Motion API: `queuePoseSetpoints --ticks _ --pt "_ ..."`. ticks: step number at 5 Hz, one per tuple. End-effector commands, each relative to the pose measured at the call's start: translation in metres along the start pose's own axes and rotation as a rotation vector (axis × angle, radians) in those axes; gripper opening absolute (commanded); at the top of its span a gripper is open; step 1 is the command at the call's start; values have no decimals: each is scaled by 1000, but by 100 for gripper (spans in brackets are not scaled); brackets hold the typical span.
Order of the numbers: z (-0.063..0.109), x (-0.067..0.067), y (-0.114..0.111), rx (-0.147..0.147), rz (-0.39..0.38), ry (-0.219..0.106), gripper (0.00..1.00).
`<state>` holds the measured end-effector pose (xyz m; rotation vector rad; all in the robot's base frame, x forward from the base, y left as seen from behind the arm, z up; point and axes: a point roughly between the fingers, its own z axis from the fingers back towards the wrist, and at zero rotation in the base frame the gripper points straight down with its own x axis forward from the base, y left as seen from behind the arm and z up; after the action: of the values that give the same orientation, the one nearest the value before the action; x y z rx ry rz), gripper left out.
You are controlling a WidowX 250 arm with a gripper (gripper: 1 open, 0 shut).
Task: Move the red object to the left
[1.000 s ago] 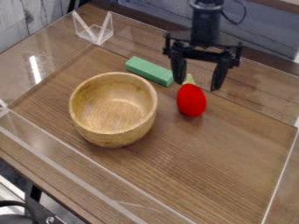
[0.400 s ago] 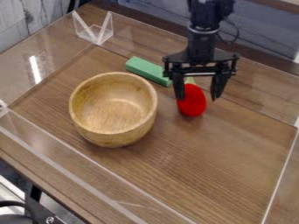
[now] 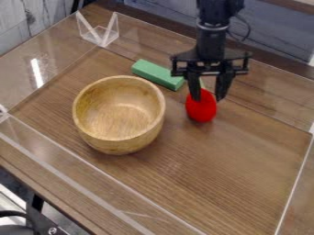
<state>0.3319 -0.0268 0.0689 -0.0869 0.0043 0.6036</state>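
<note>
Where gripper (image 3: 208,87) straddles red object (image 3: 201,106) (unclamped)

Compared with a second ago, the gripper (image 3: 208,85) sits lower over the red toy strawberry (image 3: 201,106), its black fingers (image 3: 194,84) now reaching down around the fruit's top instead of hanging above and behind it. The fingers also stand closer together than before, and the wrist has rolled, so the finger bar sits at a different angle.
</note>
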Motion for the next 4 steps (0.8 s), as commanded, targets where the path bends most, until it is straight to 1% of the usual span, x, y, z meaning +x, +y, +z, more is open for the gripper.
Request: queuePoseSetpoints --ticks 1,2,3,4 --pt "20 -4 -11 -61 -47 -74 100" --pt "7 -13 -13 -63 -71 -80 100" --pt "16 -6 -7 -91 -129 -91 100" --pt "26 4 1 -106 -150 -100 100"
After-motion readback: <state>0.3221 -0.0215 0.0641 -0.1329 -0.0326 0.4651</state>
